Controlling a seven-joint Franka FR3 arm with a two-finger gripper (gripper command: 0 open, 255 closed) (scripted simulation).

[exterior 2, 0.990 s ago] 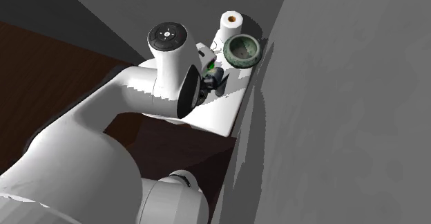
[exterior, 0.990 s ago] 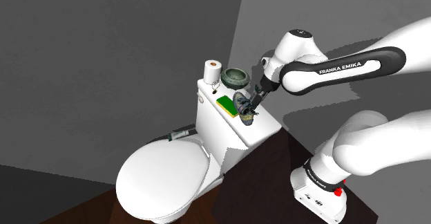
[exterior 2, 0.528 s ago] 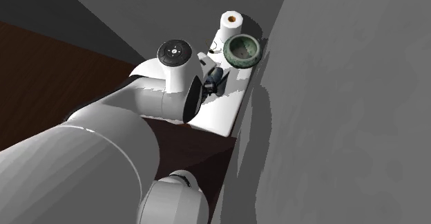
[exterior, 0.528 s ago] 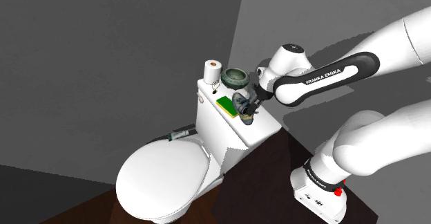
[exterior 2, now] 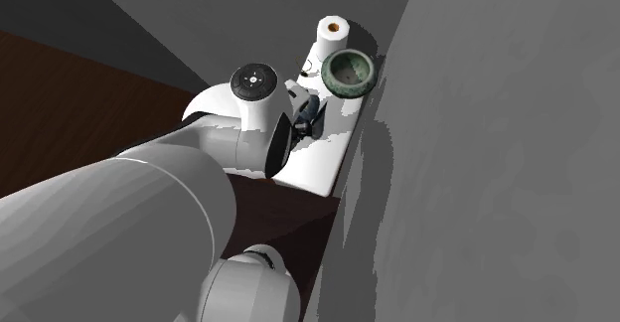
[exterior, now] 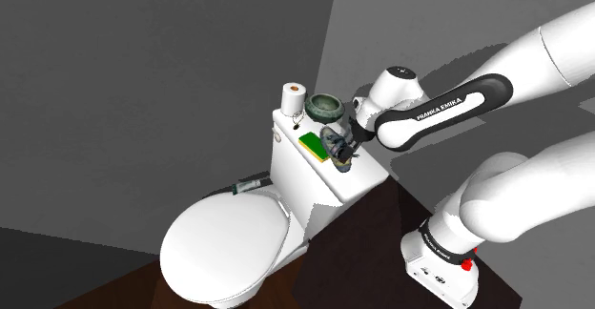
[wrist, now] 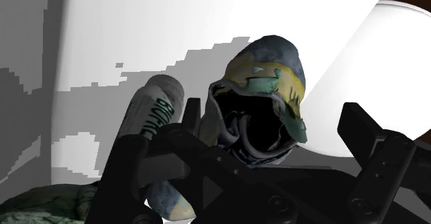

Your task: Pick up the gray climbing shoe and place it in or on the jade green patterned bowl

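— Where is the shoe?
— The climbing shoe [exterior: 336, 145] lies on the white lid of the toilet tank [exterior: 363, 170]. In the shoulder view a green sponge [exterior: 312, 145] sits just beside it, on its left. The shoe is grey-blue with yellow trim, and in the wrist view its dark opening faces the camera.
— And the gripper?
— The gripper [wrist: 273, 119] is low over the shoe. The fingers [wrist: 357, 122] stand apart, one on each side of it. A strip of white lid shows between the shoe and one finger, so nothing is clamped.
— The bowl?
— The green patterned bowl [exterior: 326, 109] stands at the far end of the same lid, near the shoe but apart from it. A toilet roll [exterior: 293, 97] stands upright just beside the bowl. In the second exterior view the arm [exterior 2: 149, 201] covers most of the shoe.
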